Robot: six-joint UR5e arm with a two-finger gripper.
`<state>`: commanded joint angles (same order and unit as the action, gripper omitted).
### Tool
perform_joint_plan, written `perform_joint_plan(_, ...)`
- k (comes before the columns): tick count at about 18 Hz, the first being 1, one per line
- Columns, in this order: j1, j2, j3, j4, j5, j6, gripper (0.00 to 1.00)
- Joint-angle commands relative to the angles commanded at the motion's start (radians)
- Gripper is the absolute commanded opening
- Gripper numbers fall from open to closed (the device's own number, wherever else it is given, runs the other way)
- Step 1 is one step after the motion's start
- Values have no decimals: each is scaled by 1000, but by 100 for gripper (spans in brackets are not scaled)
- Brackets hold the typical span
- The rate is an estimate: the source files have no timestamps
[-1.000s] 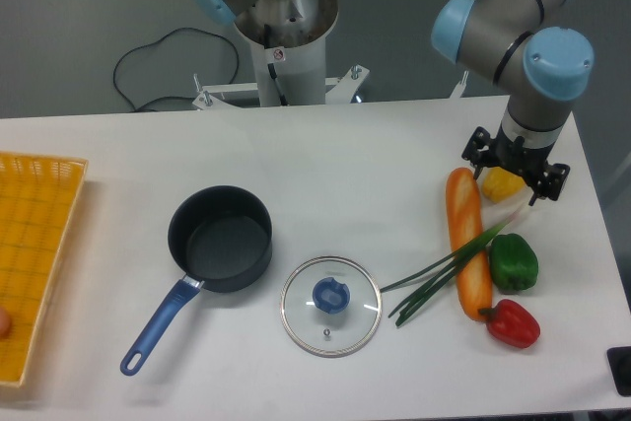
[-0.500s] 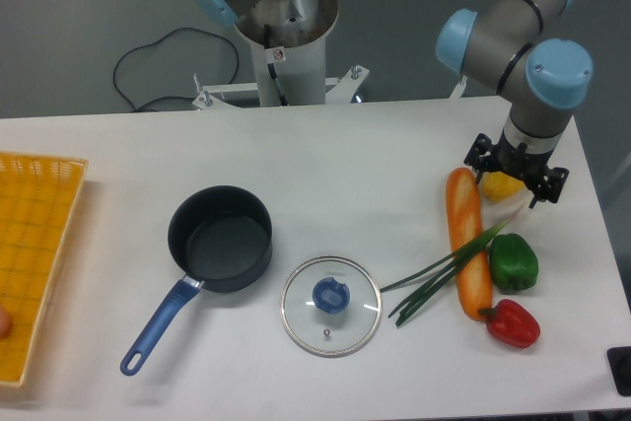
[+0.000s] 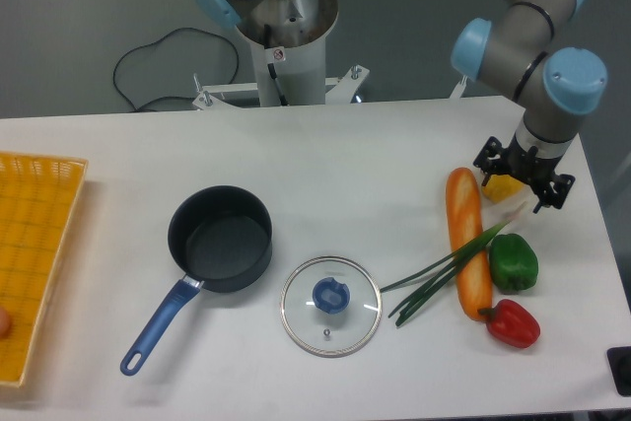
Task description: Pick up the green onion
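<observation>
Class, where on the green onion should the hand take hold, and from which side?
Probably from above, on the green onion stalks left of the baguette, fingers straddling them. There they lie flat on bare table; its pale end sits crowded near the hand.

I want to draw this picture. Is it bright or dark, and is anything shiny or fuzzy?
In the fixed camera view the light is bright and even, so shadows on the white table are faint. The glass lid shows small glints, and the red pepper and green pepper look glossy. Everything is fairly sharp, though the green onion stalks are thin.
</observation>
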<state>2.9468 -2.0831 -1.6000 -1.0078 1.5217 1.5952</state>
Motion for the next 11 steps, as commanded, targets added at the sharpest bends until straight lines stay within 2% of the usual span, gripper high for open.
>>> perform_joint_plan(11, 0, -43, 9, 35, -3, 25, 99)
